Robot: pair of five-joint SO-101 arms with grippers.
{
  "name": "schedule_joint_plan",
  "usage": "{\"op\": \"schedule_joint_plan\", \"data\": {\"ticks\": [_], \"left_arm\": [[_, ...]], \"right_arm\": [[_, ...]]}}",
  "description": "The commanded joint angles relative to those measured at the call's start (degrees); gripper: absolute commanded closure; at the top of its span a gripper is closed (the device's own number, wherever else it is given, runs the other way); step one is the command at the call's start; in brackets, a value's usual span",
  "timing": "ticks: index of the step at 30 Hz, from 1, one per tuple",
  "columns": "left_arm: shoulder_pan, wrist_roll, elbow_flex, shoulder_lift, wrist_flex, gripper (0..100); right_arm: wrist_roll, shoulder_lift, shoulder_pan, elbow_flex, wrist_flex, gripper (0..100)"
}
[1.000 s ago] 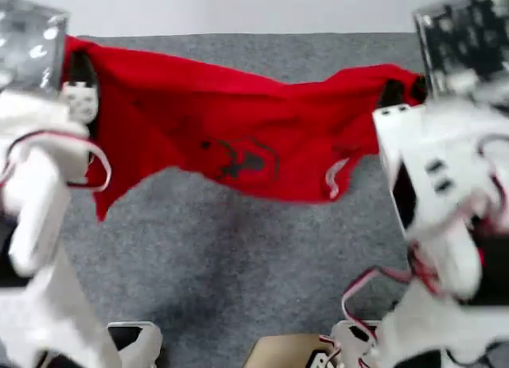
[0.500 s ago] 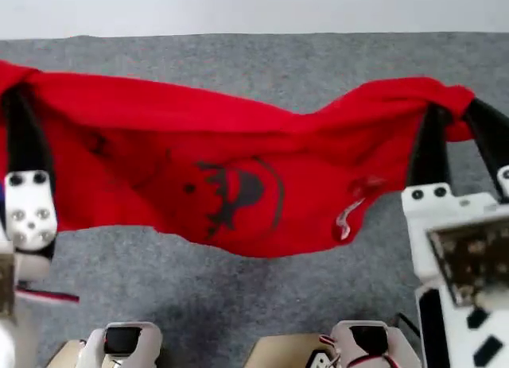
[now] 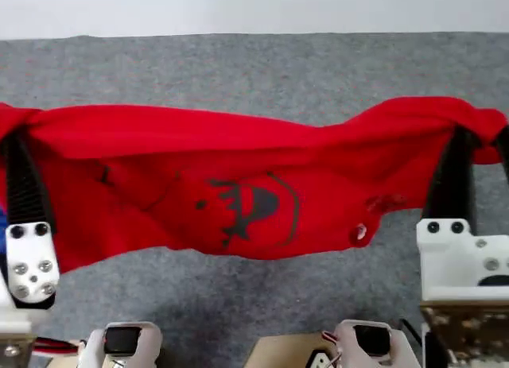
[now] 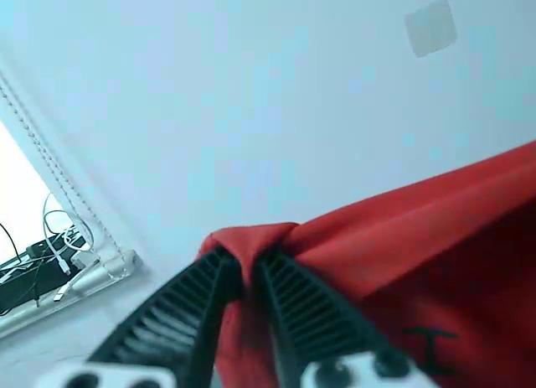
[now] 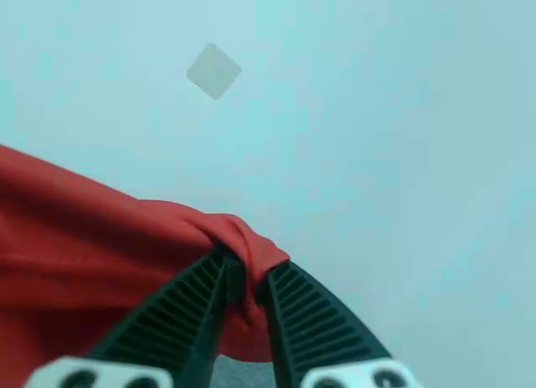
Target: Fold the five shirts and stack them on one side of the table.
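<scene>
Red shirt (image 3: 238, 185) hangs spread between both arms above the grey table (image 3: 238, 66), top edge running left to right with a dip in the middle. The dark print (image 3: 258, 209) faces up toward the high camera. Whether the lower hem touches the table I cannot tell.

Left gripper (image 4: 249, 266): jaws clenched on a bunched corner of the shirt at the scene's left end. Right gripper (image 5: 239, 275): jaws likewise pinched on a gathered corner at the right end. Each bite looks small — just a fold of cloth between the ribbed fingers.

Step in hand, as I judge it: laying the shirt out flat for folding.

- Bring both arms down together and level — an uneven descent would likely skew the cloth.
- Draw the span a little tauter first to take out the central sag.
- Let the hanging hem land first, then drape the rest away from it so no crease gets trapped.
- Release only once the cloth rests on the table; the thin pinches could slip under a sharp tug.
</scene>
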Motion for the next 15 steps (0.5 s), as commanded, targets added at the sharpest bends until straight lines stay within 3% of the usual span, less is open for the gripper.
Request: {"op": "schedule_joint_plan", "data": {"ticks": [1,11,15], "left_arm": [[-0.4,-0.3,-0.8,-0.2,0.6,100],[-0.4,-0.4,-2.2,0.4,2.5,100],[-0.4,-0.4,6.0,1.3,5.3,100]], "right_arm": [[1.8,-0.8,0.8,-1.8,-0.6,98.9],[2.6,-3.8,0.8,-0.9,-0.5,98.9],[2.7,-2.2,0.7,8.0,1.7,98.8]]}}
